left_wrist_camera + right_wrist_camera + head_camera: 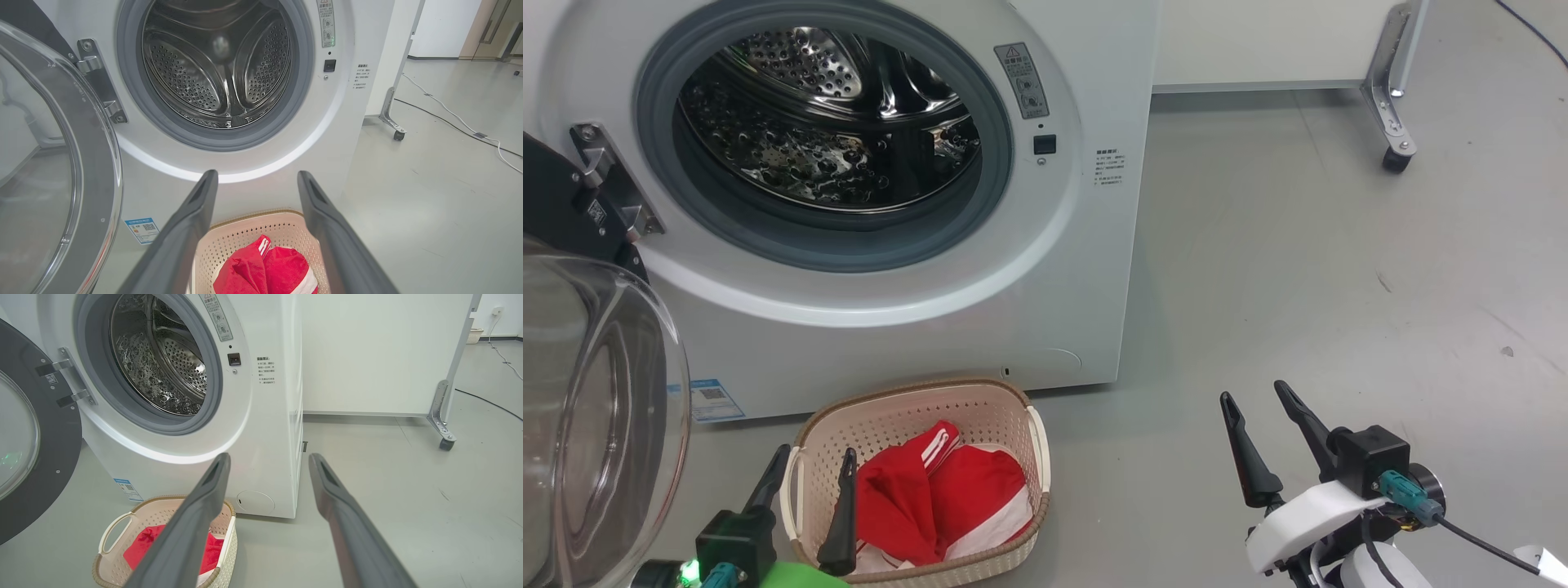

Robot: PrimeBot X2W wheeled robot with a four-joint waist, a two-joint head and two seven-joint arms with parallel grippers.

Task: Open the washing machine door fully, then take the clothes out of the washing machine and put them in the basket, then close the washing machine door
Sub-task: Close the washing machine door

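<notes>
Left jaws, lower left of the head view: two dark fingers [837,514] spread wide, nothing between them. They hung over the left end of the basket [907,390], one finger crossing its rim in the picture; contact could not be told.

Right jaws, lower right: fingers [1245,457] likewise apart and empty, over bare floor [1298,245], well apart from everything else.

The basket sat on the floor at bottom centre, just before the washing machine [1054,269]. The clothes [939,498] lay inside it, red with white stripes, heaped toward its middle. In the left wrist view they showed low between the two fingers.

The washing machine door [596,408] stood open at the left edge of the frame, glass bowl bulging rightward. It was hung on a steel hinge [613,184] at the left side of the opening.

Farther back, upper left, the drum [833,122] looked empty, bare perforated steel.

Judgement: unloading seemed done, and closing the door was what remained. The door lay left of and above the left jaws, just beside them. From the right jaws it was far left, with basket and left arm between. The left arm was therefore the nearer. The door's free rim would need sweeping rightward about the upright hinge line, toward the opening. Whether the lower rim would clear the basket could not be told.
</notes>
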